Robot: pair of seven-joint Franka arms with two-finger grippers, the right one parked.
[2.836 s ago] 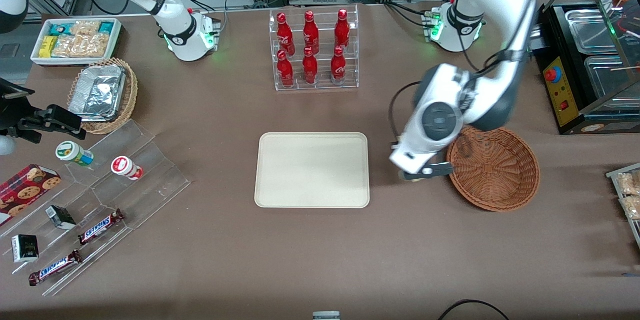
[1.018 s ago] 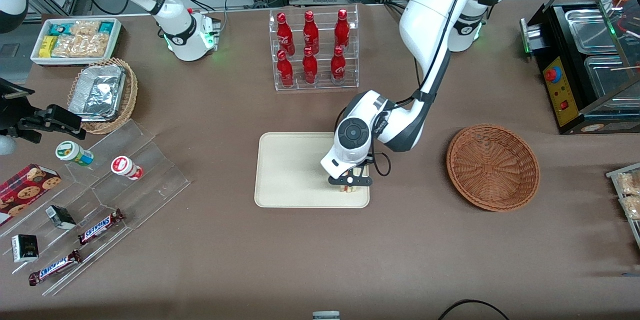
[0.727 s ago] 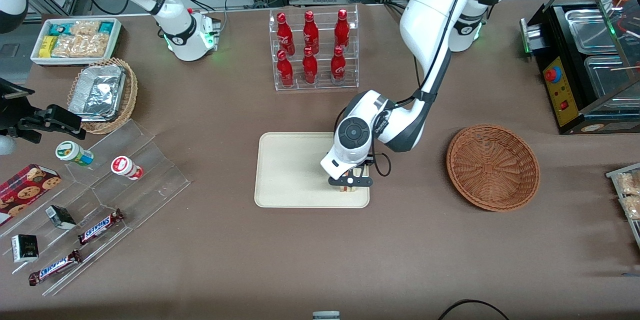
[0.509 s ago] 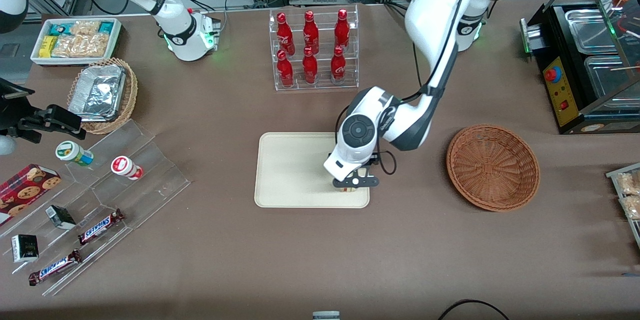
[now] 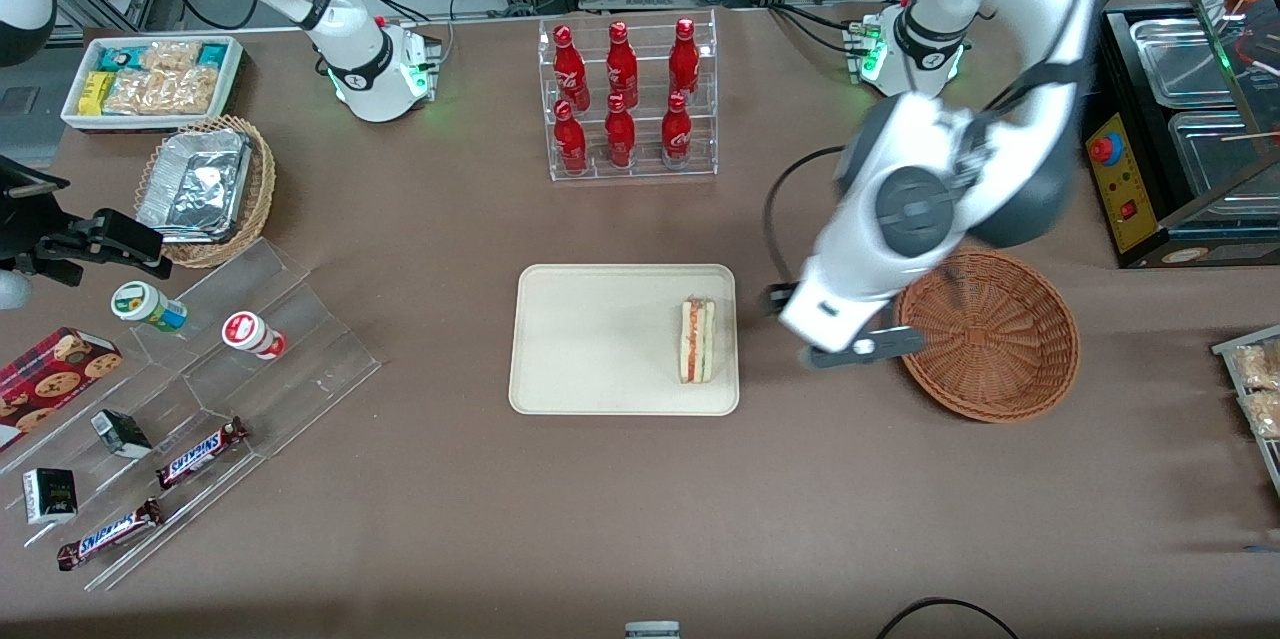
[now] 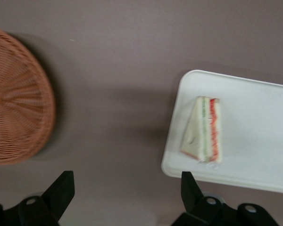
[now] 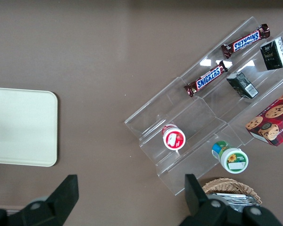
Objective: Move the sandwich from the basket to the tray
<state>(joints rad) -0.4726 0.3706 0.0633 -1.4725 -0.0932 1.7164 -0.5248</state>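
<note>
Sandwich (image 5: 697, 340) on edge on the tray (image 5: 590, 339), near its 3 o'clock rim, layers showing. Looks light, soft, crushable; best pinched gently across the bread faces. Gripper (image 5: 858, 349) spread, holding nothing, raised over bare table between tray and basket (image 5: 1000, 339), at the basket's 9 o'clock. Wrist points downward; height hard to judge.

Front cam looks steeply down over the whole table, flat cream-beige rectangular tray (image 5: 600, 339) mid-frame. Left wrist cam, closer, faces straight down between gripper (image 6: 125, 200) fingers, sharing tray (image 6: 254, 136) edge. Right wrist cam, also looking down, shares tray's (image 7: 19, 127) parked-arm end.
</note>
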